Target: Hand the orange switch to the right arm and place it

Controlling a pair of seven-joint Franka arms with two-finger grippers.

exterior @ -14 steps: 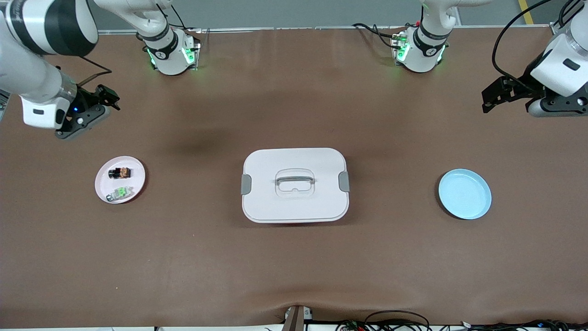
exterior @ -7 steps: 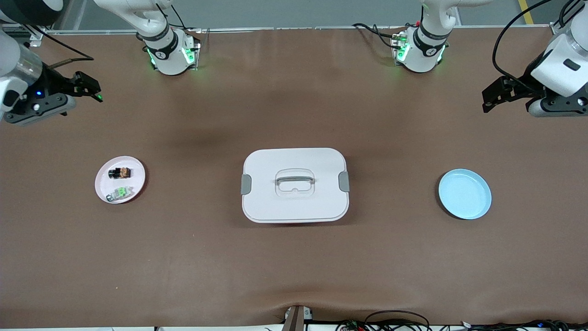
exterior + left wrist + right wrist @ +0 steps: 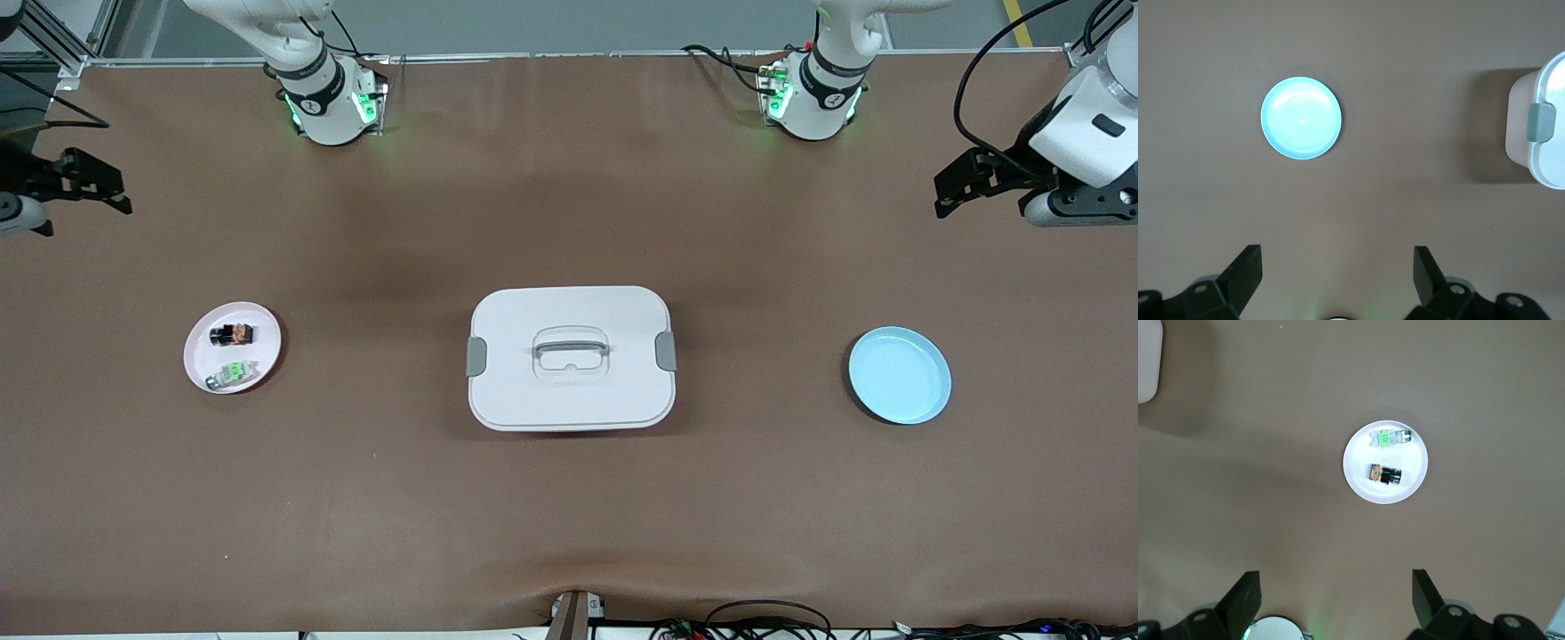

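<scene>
Lay on the pink plate [image 3: 265, 340], the orange switch [image 3: 232, 334], toward the right arm's end of the desk [image 3: 569, 516]; shared that plate with the green-and-silver part [image 3: 231, 374], just beside it and nearer the front camera; showed the same pair in the right wrist view, switch [image 3: 1385, 474] and green part [image 3: 1389, 438] apart on the plate [image 3: 1361, 477]. Hung high over bare desk at that end, the right gripper [image 3: 82, 184], jaws spread wide and empty. Sat mid-desk, closed, the white lidded box [image 3: 570, 357]; well apart from it, at the left arm's end, the blue plate [image 3: 899, 374]. Waited over the desk edge there, the left gripper [image 3: 962, 182], jaws released, nothing between them.
</scene>
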